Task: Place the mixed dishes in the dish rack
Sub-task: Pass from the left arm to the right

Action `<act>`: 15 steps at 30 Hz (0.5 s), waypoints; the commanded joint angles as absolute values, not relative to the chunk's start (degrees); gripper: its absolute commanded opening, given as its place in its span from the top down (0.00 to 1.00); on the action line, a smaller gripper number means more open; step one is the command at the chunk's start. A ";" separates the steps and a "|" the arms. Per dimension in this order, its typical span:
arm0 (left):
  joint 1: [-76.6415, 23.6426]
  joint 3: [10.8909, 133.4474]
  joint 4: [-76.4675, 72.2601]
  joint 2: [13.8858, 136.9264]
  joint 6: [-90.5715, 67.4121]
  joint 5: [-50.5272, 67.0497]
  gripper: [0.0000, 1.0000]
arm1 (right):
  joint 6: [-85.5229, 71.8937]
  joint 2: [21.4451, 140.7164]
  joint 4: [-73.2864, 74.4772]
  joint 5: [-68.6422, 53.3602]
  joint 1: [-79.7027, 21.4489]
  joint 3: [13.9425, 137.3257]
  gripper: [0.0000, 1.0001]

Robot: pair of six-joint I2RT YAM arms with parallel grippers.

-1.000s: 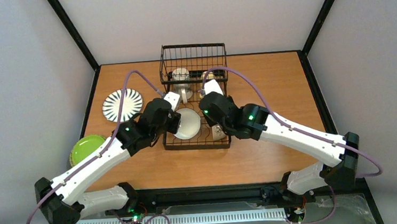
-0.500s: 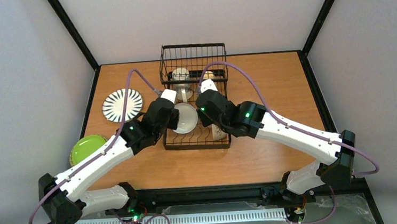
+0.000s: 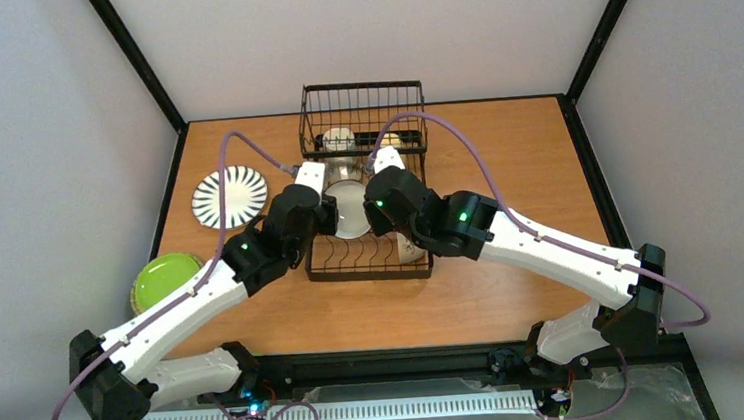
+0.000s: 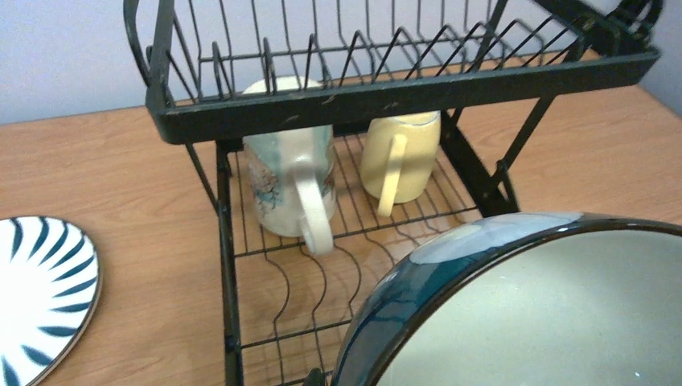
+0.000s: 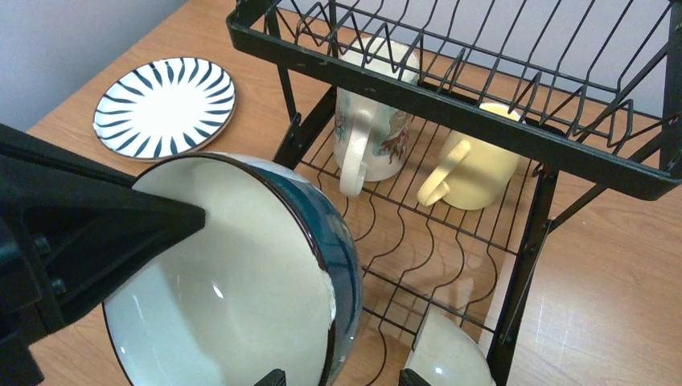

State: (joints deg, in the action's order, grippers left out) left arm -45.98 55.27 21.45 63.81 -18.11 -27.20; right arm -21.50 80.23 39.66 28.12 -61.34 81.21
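Observation:
My left gripper (image 3: pixel 326 217) is shut on the rim of the teal-and-white bowl (image 3: pixel 350 210) and holds it tilted on edge over the plate slots of the black dish rack (image 3: pixel 368 273). One of its fingers (image 5: pixel 104 233) lies inside the bowl (image 5: pixel 241 281). My right gripper (image 5: pixel 339 376) is open, with the bowl's far rim between its fingertips. The cream mug (image 4: pixel 289 181) and yellow mug (image 4: pixel 402 157) stand in the rack under its basket section. The cream bowl (image 5: pixel 450 354) lies in the rack's near right corner. The tan plate is not in view.
The black-and-white striped plate (image 3: pixel 231 196) lies on the table left of the rack. The lime-green plate (image 3: pixel 165 277) lies near the left edge. The raised wire basket (image 3: pixel 361 106) stands at the rack's far end, close above the mugs.
My left gripper has carried the bowl toward the far end of the rack and tipped it more upright. My right gripper has moved left, up to the bowl.

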 commanded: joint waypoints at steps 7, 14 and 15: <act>-45.87 50.97 3.38 57.50 -16.18 -22.11 1.00 | -21.34 81.66 37.85 32.34 -61.70 82.50 0.20; -45.85 49.39 -4.44 56.72 -17.08 -21.62 1.00 | -20.44 83.69 38.92 39.54 -61.95 84.41 0.21; -45.83 49.44 -5.55 57.00 -17.55 -21.81 1.00 | -20.07 83.86 38.52 41.39 -61.96 84.57 0.23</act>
